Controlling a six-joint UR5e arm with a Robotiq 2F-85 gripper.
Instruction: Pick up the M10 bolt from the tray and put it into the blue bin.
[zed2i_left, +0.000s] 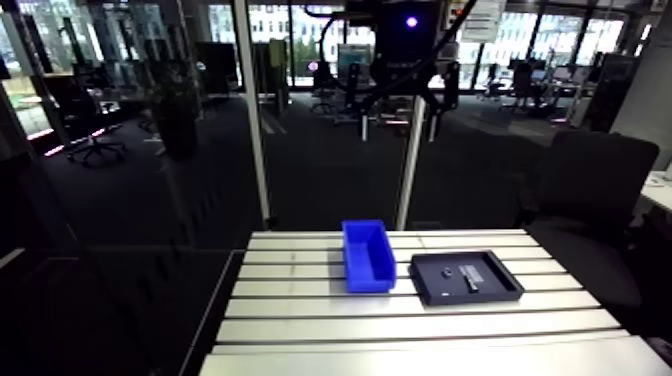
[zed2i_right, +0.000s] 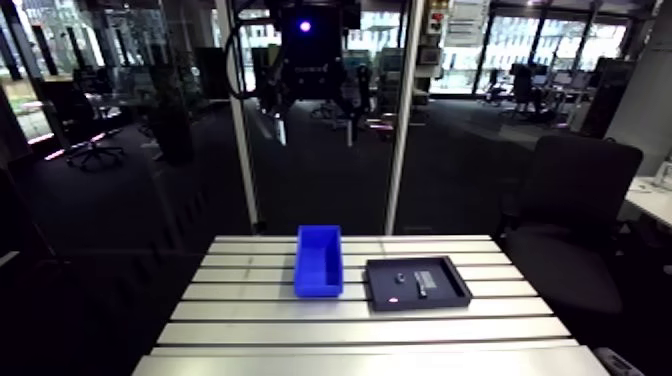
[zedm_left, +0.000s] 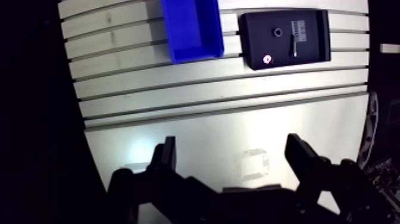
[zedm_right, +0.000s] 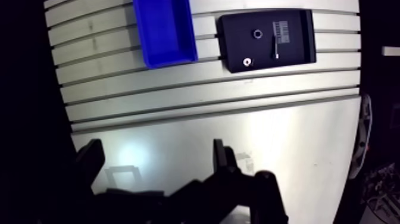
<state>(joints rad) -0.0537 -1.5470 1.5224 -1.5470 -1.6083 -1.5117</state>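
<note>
The blue bin (zedm_left: 191, 27) sits empty just beside the black tray (zedm_left: 253, 33), where the M10 bolt (zedm_left: 293, 46) lies by two small round pieces (zedm_left: 277, 31), and the wrist view shows my fingers (zedm_left: 297, 154) spread wide, holding nothing.

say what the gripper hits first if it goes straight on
Probably the bare slotted table: the gripper points down at it, short of the blue bin and black tray.

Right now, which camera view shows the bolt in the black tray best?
The wrist view: it looks down on the tray, so the bolt shows as a thin stick lying apart from the other small parts. The arm view shows the same bolt from a slant, only as a short dark mark.
</note>
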